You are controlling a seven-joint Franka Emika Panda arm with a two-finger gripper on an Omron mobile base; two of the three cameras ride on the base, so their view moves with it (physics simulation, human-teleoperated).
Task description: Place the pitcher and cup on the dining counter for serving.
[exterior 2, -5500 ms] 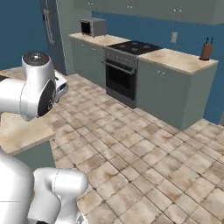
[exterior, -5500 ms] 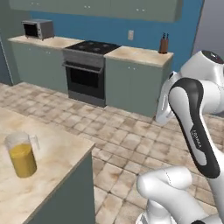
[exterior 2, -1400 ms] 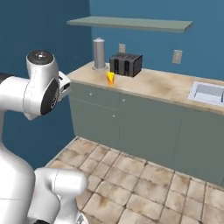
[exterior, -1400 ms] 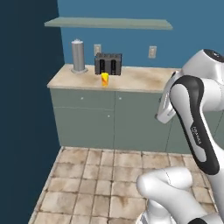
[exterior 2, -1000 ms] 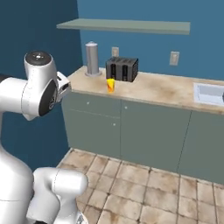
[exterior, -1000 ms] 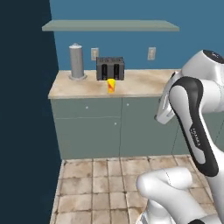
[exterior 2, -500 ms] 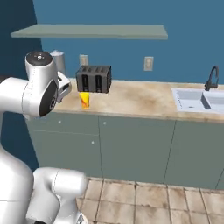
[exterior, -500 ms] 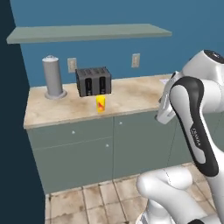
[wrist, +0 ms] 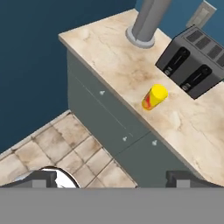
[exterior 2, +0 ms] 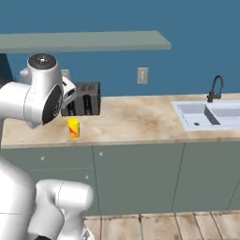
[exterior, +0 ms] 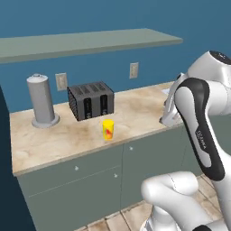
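Note:
The cup (exterior: pixel 108 129) is a small yellow tumbler with a red-orange mark. It stands upright on a beige marble counter (exterior: pixel 54 140), just in front of a black toaster (exterior: pixel 90 100). It also appears in the right base view as the cup (exterior 2: pixel 73 128) and from above as the cup (wrist: pixel 154 97). My gripper (wrist: pixel 111 178) hangs open and empty, well back from the counter's front edge and above the floor, far from the cup. The pitcher and the dining counter are out of view.
A grey metal canister (exterior: pixel 43 100) stands left of the toaster. A sink (exterior 2: pixel 211 115) with a dark faucet (exterior 2: pixel 214 88) lies at the counter's right end. A shelf (exterior: pixel 90 41) runs above. Grey-green cabinets (exterior 2: pixel 136 173) and tiled floor (wrist: pixel 65 148) lie below.
The whole picture has shifted: the base has driven nearer and swung round, so the counter with the cup and toaster looms larger. The arm's pose and open gripper are unchanged.

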